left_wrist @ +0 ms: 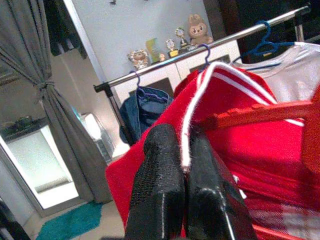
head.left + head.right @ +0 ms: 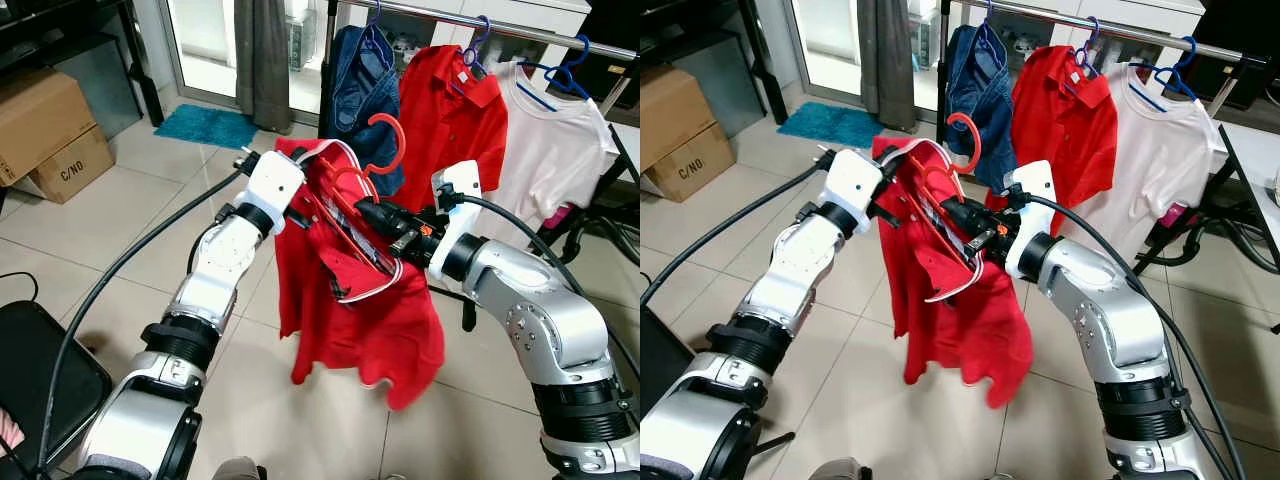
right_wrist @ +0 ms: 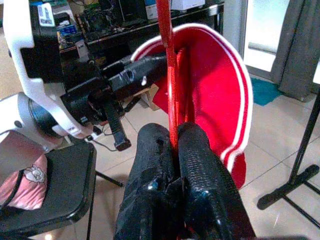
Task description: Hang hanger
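A red shirt (image 2: 345, 320) with a white-striped collar hangs in the air between my two arms, with a red hanger (image 2: 392, 135) inside its neck and the hook pointing up. My left gripper (image 1: 182, 137) is shut on the striped collar edge (image 1: 186, 125). My right gripper (image 3: 175, 132) is shut on the thin red bar of the hanger (image 3: 167, 60), just right of the collar (image 2: 375, 215). The metal clothes rail (image 2: 480, 20) runs behind and above the shirt. The hanger's hook is below the rail and apart from it.
On the rail hang a denim jacket (image 2: 355, 80), a red polo (image 2: 450, 110) and a white T-shirt (image 2: 555, 140), all on blue hangers. Cardboard boxes (image 2: 50, 135) and a teal mat (image 2: 205, 125) lie at the left, a black chair (image 2: 40, 370) near left.
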Available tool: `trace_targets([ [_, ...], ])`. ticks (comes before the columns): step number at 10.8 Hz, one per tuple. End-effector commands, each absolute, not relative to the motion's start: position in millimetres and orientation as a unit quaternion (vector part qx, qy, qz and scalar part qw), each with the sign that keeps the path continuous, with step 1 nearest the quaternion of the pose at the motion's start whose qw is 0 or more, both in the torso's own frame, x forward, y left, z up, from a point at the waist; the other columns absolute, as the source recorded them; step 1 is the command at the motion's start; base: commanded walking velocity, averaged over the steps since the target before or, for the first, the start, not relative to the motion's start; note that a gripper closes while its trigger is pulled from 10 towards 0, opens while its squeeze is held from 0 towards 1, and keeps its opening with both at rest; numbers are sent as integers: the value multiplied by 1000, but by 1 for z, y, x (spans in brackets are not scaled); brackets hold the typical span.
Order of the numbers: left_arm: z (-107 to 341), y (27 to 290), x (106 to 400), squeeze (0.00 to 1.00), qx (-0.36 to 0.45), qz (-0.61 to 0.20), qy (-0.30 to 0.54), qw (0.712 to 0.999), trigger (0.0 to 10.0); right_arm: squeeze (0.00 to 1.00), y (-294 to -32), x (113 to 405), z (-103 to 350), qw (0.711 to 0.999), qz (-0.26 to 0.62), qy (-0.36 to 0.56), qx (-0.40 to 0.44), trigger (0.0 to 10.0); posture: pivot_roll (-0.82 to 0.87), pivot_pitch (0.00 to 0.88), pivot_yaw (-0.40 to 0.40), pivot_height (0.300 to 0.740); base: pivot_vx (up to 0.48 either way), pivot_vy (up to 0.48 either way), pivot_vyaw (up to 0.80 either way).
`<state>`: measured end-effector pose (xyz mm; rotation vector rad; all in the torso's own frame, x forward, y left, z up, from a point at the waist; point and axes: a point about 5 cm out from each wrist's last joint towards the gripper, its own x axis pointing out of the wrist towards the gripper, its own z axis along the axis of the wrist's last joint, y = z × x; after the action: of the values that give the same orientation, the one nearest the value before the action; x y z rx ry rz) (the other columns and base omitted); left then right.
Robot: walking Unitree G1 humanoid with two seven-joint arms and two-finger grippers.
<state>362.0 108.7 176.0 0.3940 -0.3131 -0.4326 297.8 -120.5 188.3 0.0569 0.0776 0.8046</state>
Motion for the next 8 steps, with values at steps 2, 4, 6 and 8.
trace_targets([
  [2,183,111,366,0,186,-201,-161,948,0,0,-121,296,195,918,395,24,18,10000,47,11,-43,740,0,0,0],
  [4,196,109,367,0,173,-203,-181,947,0,0,-128,298,162,929,345,119,-58,10000,46,10,-46,740,0,0,0],
  [6,205,107,368,0,174,-204,-195,943,0,0,-134,297,145,935,308,162,-63,10000,50,12,-49,740,0,0,0],
  [8,199,105,366,0,185,-215,-187,940,0,0,-133,302,156,946,293,134,-43,10000,47,14,-44,740,0,0,0],
])
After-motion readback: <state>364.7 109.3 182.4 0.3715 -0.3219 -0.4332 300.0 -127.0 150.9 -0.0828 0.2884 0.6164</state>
